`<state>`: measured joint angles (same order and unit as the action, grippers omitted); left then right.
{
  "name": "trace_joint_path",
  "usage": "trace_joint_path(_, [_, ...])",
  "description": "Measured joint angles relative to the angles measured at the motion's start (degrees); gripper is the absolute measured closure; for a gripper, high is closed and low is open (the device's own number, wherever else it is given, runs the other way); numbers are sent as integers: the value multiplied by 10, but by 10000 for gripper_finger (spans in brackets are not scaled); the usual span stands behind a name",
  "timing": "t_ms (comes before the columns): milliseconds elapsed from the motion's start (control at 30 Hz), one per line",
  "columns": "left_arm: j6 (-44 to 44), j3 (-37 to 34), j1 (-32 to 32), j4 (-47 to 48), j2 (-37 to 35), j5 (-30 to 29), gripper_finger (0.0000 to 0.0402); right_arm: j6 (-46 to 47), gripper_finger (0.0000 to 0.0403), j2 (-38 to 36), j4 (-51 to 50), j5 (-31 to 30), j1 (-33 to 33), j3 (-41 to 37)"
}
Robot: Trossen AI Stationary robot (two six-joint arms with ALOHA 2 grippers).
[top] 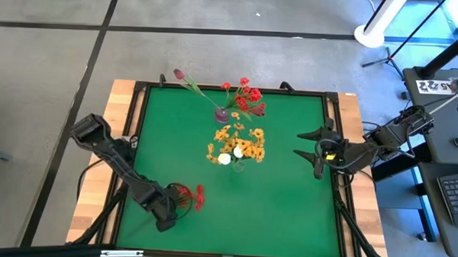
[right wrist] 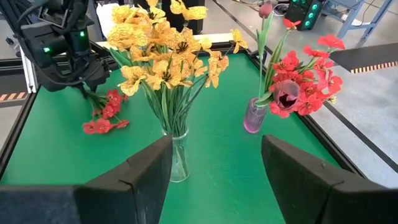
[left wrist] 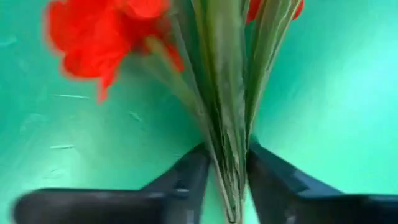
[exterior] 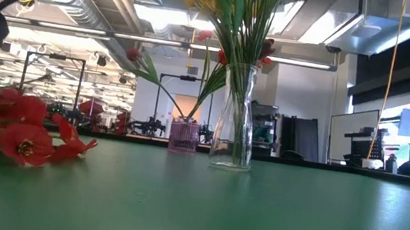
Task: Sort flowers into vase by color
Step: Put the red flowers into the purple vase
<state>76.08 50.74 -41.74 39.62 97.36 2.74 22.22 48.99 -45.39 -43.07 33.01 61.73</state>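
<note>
On the green bench (top: 288, 184), your left tool (left wrist: 227, 186) grips red flowers (top: 192, 196); lift toward the purple vase (top: 222, 114) ahead; right tool (top: 317, 154) waits open.

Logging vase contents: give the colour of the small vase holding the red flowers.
Translucent purple-pink. The small vase with the red flowers shows best in the right wrist view.

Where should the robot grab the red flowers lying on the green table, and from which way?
By the green stems, not the blooms. The red flowers lie flat on the green table, so coming down from above with one finger on each side of the bunched stems suits best. The left gripper already sits that way, closed around the stems. The right gripper waits open.
</note>
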Motion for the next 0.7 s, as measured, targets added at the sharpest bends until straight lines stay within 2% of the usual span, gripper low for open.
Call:
trace_joint_path(100, [-19, -1, 12, 7, -9, -4, 361, 0, 157, 0, -1, 0, 0, 0])
trace_joint_path(167, [-31, 3, 19, 15, -20, -46, 387, 0, 157, 0, -3, 0, 0, 0])
trace_joint_path(300, [-62, 40, 37, 83, -75, -220, 385, 0, 157, 0, -6, -14, 0, 0])
trace_joint_path(400, [-80, 86, 40, 158, -134, -313, 390, 1, 157, 0, -15, -25, 0, 0])
trace_joint_path(533, [-131, 139, 43, 184, -227, -469, 393, 2, 157, 0, -16, -30, 0, 0])
trace_joint_path(600, [-189, 153, 41, 154, -276, -541, 393, 2, 157, 0, -16, -30, 0, 0])
trace_joint_path(700, [-338, 155, 45, 36, -342, -626, 393, 3, 157, 0, -7, -48, 0, -7])
